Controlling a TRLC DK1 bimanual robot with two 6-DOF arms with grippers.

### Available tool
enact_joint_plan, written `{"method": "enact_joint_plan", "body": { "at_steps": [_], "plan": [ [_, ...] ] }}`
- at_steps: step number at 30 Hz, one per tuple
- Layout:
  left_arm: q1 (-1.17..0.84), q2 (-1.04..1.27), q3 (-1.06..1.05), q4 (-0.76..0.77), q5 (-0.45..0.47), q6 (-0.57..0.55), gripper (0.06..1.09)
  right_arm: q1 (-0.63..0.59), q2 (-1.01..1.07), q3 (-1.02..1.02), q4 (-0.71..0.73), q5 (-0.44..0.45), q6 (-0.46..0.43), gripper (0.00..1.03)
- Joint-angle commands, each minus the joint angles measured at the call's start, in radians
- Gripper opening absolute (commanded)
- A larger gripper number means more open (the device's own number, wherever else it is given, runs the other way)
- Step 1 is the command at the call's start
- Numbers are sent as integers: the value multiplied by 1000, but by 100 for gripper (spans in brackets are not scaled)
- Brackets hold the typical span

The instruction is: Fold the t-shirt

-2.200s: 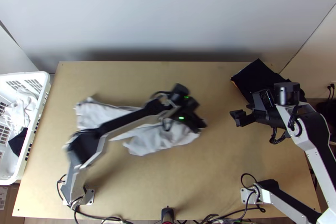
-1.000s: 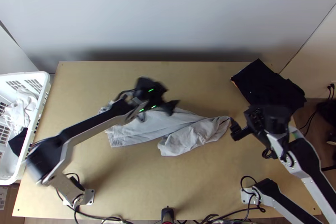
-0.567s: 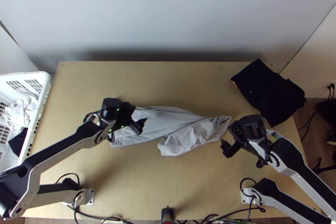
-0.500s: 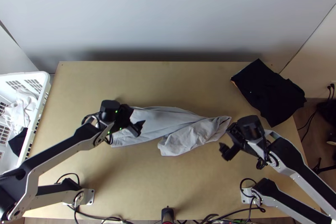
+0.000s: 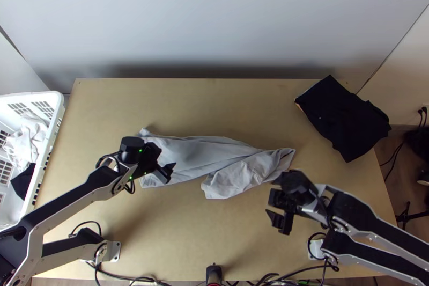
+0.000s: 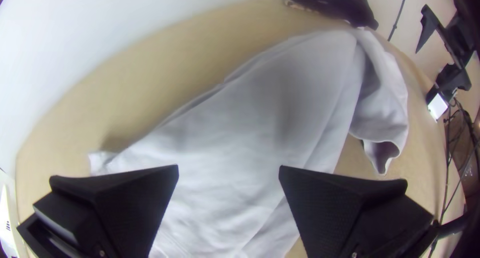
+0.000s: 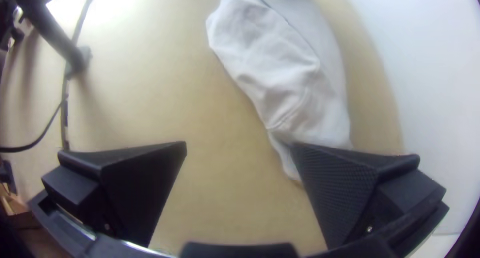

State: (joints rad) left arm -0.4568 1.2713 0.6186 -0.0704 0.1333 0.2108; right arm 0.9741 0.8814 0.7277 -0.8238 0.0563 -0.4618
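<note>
The left gripper (image 5: 168,172) seems above the rumpled grey t-shirt (image 5: 209,152); the right gripper (image 5: 277,222) is near it.

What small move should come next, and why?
I'd probably ease the right pincer over the rumpled end of the t-shirt: it is open above bare table, on the near side of the cloth, while the left pincer hangs open over the other end.

Silver-grey links (image 5: 35,244), black joints (image 5: 131,146), wide black fingers (image 5: 287,224)
</note>
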Motion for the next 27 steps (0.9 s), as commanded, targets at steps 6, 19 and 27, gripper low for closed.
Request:
{"method": "enact_joint_plan", "body": {
  "at_steps": [6, 19, 27],
  "plan": [
    [56, -52, -39, -19, -1, 27, 103, 48, 11, -263, 519, 135, -291, 98],
    [115, -64, -3, -46, 0, 52, 103, -163, 197, -290, 684, 76, -353, 96],
    [147, -64, 0, -54, 0, 52, 103, -227, 251, -300, 746, 43, -367, 93]
  ]
}}
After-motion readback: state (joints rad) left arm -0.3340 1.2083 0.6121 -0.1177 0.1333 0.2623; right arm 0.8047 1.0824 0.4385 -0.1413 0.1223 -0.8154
